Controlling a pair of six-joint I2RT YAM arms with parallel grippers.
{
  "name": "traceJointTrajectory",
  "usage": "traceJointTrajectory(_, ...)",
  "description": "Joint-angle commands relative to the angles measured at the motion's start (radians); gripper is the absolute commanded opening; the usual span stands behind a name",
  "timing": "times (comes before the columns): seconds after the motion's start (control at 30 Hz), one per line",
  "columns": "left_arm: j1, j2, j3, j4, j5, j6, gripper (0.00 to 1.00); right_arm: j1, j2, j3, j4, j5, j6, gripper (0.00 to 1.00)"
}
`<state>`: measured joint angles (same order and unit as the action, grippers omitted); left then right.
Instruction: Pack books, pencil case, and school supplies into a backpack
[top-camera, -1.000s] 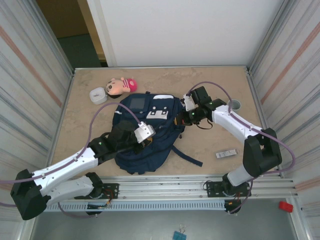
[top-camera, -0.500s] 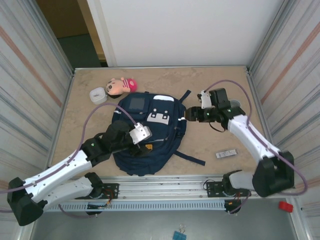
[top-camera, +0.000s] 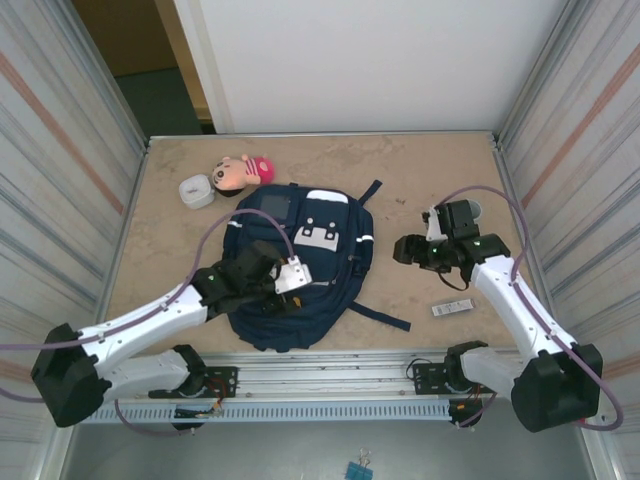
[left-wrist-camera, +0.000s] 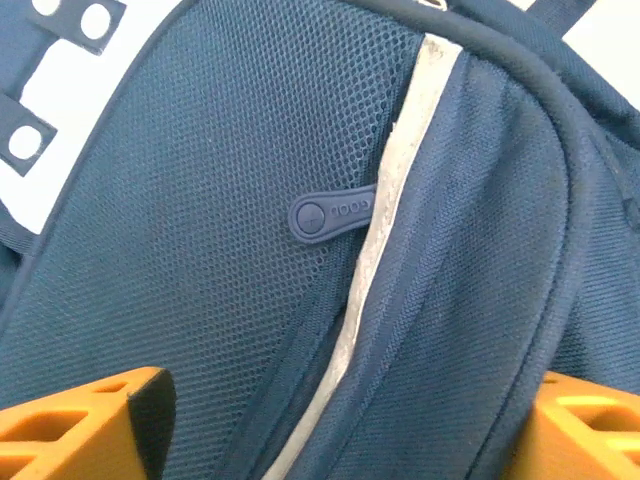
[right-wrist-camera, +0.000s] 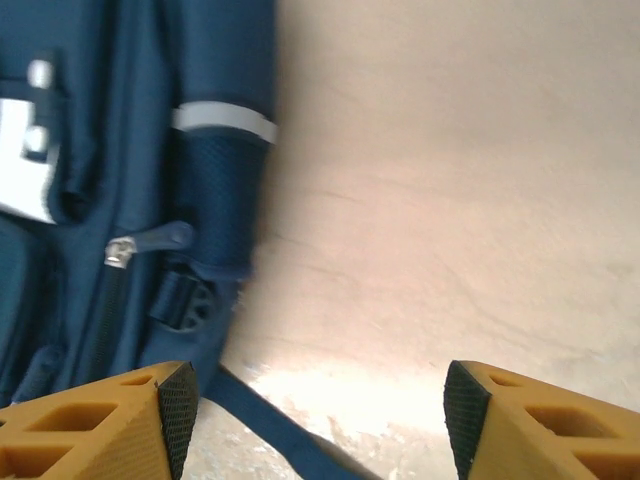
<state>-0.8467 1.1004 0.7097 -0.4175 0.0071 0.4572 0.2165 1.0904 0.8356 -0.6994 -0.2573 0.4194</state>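
Backpack (top-camera: 300, 265): lying flat mid-table, under the left gripper (left-wrist-camera: 345, 420), whose fingers are standing wide and empty.
Right gripper (right-wrist-camera: 320, 410): hovering spread wide over the bare table (top-camera: 420, 170).
Around: white-and-black bar (top-camera: 452, 307) lying beside the right arm; doll (top-camera: 243, 171) and white box (top-camera: 196, 190) sitting behind the backpack.
Left wrist: zipper pull (left-wrist-camera: 330, 213) showing on the mesh.

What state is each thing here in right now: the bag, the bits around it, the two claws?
Backpack: lying flat on the table, front up, looks zipped shut.
Bar: flat on the table, outside the backpack.
Doll: lying behind the backpack.
Box: sitting beside the doll.
Cup: upright.
Left gripper: open, empty, over the backpack.
Right gripper: open, empty, over bare table beside the backpack.
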Motion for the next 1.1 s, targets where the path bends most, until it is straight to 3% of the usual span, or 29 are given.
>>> traceJointTrajectory(0.0, 0.005, 0.034, 0.036, 0.037, -0.025, 0.035, 0.60, -0.008, -0.021, -0.029, -0.022, -0.059, 0.042, 0.67)
traceJointTrajectory(0.03, 0.005, 0.038, 0.045, 0.031, -0.004, 0.041, 0.51, -0.002, -0.034, -0.041, 0.020, -0.099, 0.032, 0.68)
traceJointTrajectory(0.1, 0.007, 0.031, 0.064, 0.025, 0.032, 0.036, 0.22, 0.027, -0.065, -0.066, 0.104, -0.136, 0.001, 0.68)
traceJointTrajectory(0.17, 0.007, 0.005, 0.067, 0.040, 0.067, 0.034, 0.08, 0.079, -0.095, -0.101, 0.208, -0.147, -0.080, 0.69)
traceJointTrajectory(0.37, 0.015, -0.118, 0.007, 0.125, 0.216, 0.086, 0.04, 0.261, -0.159, -0.188, 0.467, -0.210, -0.508, 0.68)
traceJointTrajectory(0.63, 0.020, -0.163, -0.035, 0.138, 0.249, 0.154, 0.03, 0.286, 0.058, -0.130, 0.563, -0.474, -0.841, 0.70)
traceJointTrajectory(1.07, 0.021, -0.157, -0.027, 0.160, 0.269, 0.166, 0.03, 0.297, 0.350, -0.010, 0.532, -0.678, -0.976, 0.62)
